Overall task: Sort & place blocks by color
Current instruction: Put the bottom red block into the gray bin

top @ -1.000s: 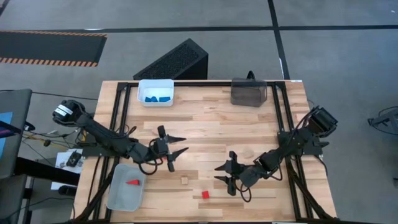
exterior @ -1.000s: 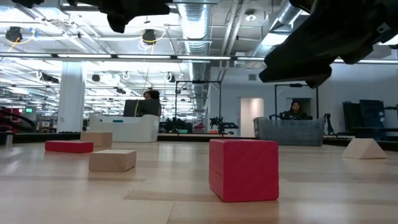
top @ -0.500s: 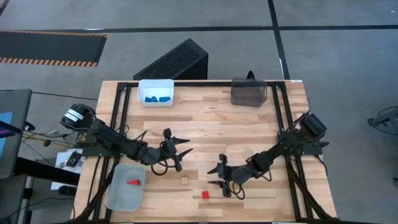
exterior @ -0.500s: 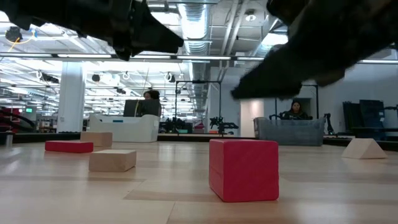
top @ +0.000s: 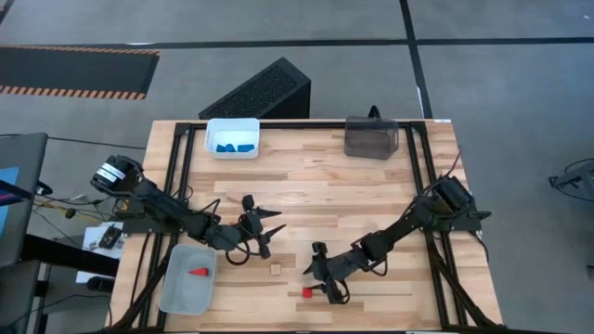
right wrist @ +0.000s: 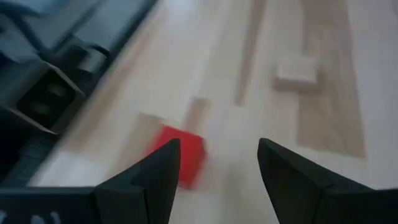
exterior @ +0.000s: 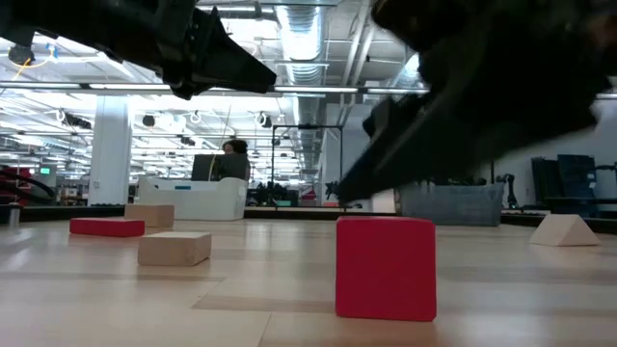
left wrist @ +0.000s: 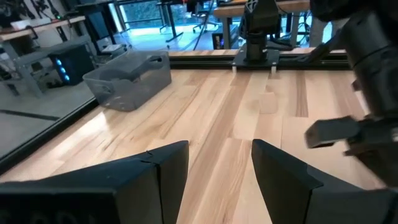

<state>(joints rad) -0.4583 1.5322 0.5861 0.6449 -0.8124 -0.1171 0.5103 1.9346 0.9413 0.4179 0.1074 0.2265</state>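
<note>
A red cube (top: 306, 291) (exterior: 386, 267) (right wrist: 183, 155) sits flat on the table near its near edge. A light wood cube (top: 275, 269) (right wrist: 296, 71) lies just left of it. My right gripper (top: 309, 276) (right wrist: 217, 162) is open and low, right beside the red cube on its far side. My left gripper (top: 277, 221) (left wrist: 219, 162) hangs open above the table's left middle, with nothing between its fingers. Blue blocks (top: 232, 147) lie in the white bin. A red wedge (top: 198, 273) lies in the clear bin. My right gripper comes in slanting from the table's right, low over the red cube's far side (right wrist: 186, 140). One finger (right wrist: 158, 168) stands right at the cube's far right edge. I cannot tell whether it touches the cube.
The white bin (top: 232, 137) stands at the far left, the dark tinted bin (top: 371, 137) at the far right and the clear bin (top: 186, 278) at the near left. The low view also shows a wood wedge (exterior: 564, 229), a second wood block (exterior: 149, 214) and a red bar (exterior: 106, 226).
My right gripper has moved toward the table's left and near edge and come down beside the red cube, staying open. My left gripper came down lower over the table. In the low view the red cube has shifted slightly.
</note>
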